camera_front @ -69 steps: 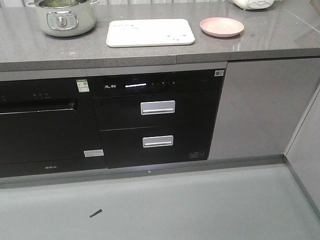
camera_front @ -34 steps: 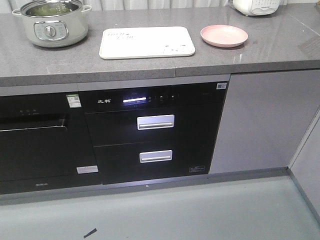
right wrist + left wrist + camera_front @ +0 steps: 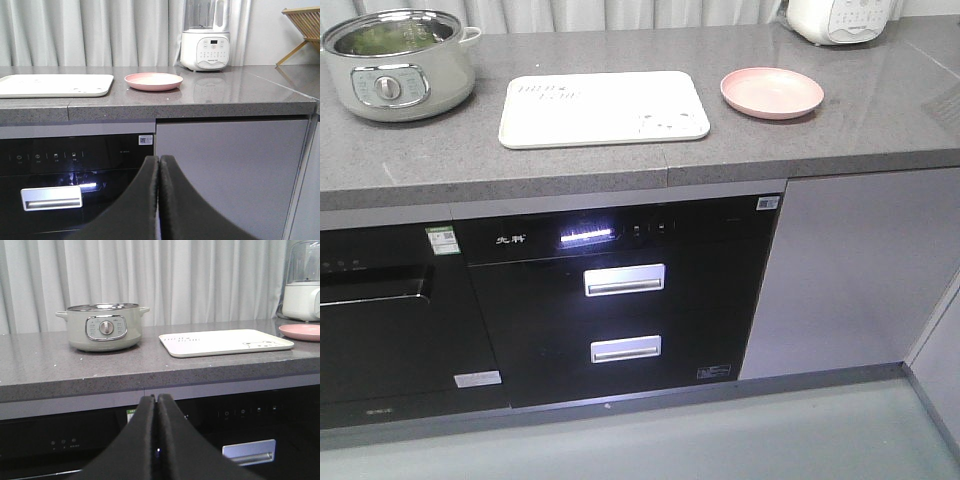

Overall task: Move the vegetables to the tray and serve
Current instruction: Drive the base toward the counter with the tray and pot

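i see my left gripper [image 3: 154, 399] and right gripper [image 3: 159, 159] clenched, empty; the large cream rectangular plastic tray [image 3: 604, 115] lies flat on the grey speckled counter [image 3: 820, 140].

Ahead of me the tray [image 3: 605, 108] lies flat on the counter [image 3: 840, 130]. It is cream, rectangular and round-cornered, with grey lettering and a small drawing, between the pot [image 3: 400, 85] and the pink plate [image 3: 772, 92]. The vegetables [image 3: 380, 38] show only as dim green inside that pot.

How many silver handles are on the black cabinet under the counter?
2. The upper silver rectangular metal handle sits just below the lit display; the lower handle is directly beneath it. None seems hidden.
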{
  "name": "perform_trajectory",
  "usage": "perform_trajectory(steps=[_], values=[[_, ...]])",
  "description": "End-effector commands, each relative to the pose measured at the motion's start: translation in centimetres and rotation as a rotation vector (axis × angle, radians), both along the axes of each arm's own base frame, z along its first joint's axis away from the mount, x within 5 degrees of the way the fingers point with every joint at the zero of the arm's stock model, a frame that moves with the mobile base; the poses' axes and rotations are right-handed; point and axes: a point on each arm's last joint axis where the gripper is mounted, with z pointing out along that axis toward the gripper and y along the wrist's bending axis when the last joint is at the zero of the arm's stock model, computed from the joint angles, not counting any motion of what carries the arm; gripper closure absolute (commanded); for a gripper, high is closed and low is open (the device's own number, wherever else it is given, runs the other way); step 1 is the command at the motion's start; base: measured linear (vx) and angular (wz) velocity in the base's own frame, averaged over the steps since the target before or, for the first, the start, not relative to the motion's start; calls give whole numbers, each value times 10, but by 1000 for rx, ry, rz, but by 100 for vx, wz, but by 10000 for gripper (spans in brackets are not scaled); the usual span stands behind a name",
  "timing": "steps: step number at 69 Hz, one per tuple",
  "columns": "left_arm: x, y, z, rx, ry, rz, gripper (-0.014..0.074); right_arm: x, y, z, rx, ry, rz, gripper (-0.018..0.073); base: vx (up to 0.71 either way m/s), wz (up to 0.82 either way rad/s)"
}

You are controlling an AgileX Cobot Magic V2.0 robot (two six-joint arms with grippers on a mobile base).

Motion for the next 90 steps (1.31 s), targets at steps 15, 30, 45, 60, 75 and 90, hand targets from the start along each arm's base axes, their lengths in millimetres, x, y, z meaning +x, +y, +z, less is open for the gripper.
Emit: perform_trajectory(steps=[15,30,45,60,75,90], values=[[0,0,2,-10,-66,-3,603,0,0,6,-11,-70,1,564,21,-1],[0,0,2,-10,-66,-3,603,0,0,6,-11,-70,1,564,22,3],[0,0,2,-10,-66,-3,603,0,0,6,-11,-70,1,564,22,7],[0,0,2,-10,-66,-3,603,0,0,6,-11,-70,1,564,22,11],[0,0,2,-10,-66,-3,603,0,0,6,-11,-70,1,564,22,9],[0,0,2,-10,-66,-3,603,0,0,6,-11,-70,1,564,21,4]])
